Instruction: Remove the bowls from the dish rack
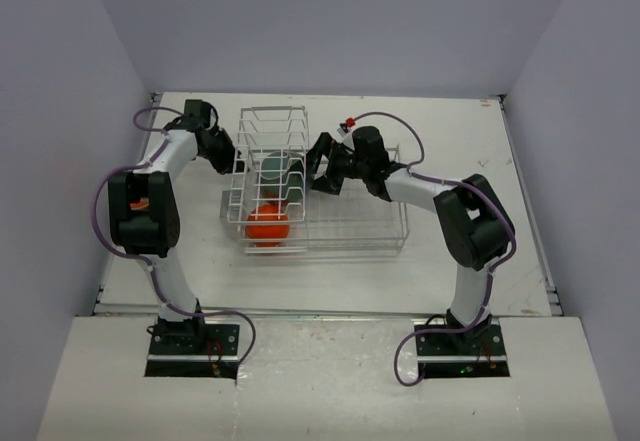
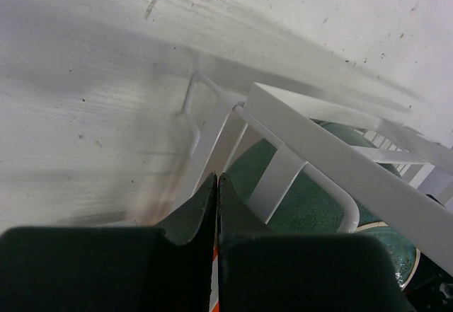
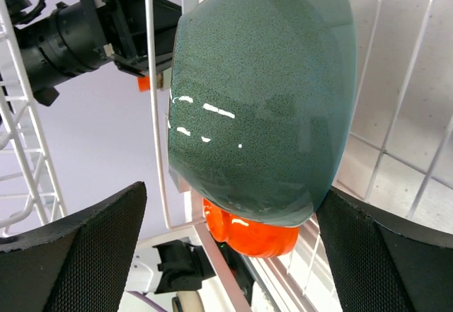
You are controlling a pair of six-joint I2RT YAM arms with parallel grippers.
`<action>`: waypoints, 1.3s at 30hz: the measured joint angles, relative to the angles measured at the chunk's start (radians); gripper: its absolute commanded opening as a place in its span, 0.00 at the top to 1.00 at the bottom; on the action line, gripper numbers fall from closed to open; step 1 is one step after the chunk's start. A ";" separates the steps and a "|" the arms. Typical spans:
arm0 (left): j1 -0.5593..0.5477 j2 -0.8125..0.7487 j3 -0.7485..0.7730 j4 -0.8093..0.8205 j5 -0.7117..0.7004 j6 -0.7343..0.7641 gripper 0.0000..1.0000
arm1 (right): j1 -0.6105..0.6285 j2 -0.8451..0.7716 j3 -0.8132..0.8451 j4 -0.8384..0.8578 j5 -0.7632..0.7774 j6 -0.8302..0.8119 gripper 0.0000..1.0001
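The wire dish rack (image 1: 330, 223) stands mid-table. A dark teal bowl (image 1: 272, 168) stands on edge in its upright slots, with an orange bowl (image 1: 267, 224) in front of it. My right gripper (image 1: 314, 169) is inside the rack, open. In the right wrist view (image 3: 232, 193) its fingers (image 3: 71, 255) straddle the lower edge of the teal bowl (image 3: 262, 93), and the orange bowl (image 3: 248, 234) shows below. My left gripper (image 1: 231, 158) is shut and empty at the rack's left side. Its tips (image 2: 216, 179) are close to a rack wire (image 2: 318, 149) with the teal bowl (image 2: 311, 206) behind.
The left arm (image 3: 71, 36) shows through the wires beyond the teal bowl. The rack's long basket part (image 1: 360, 211) extends right under the right arm. Grey walls enclose the table (image 1: 450, 141) at the back and sides.
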 measured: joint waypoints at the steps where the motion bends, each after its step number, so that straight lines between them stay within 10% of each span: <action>1: 0.000 0.000 0.000 0.000 0.000 0.000 1.00 | 0.000 0.000 -0.004 0.011 -0.004 0.008 0.01; 13: 0.000 0.000 -0.001 0.000 0.000 0.000 1.00 | 0.002 0.001 -0.092 0.206 -0.034 0.146 0.06; 39: 0.000 0.015 -0.001 0.000 0.008 0.000 1.00 | 0.011 0.190 -0.068 0.645 -0.065 0.464 0.60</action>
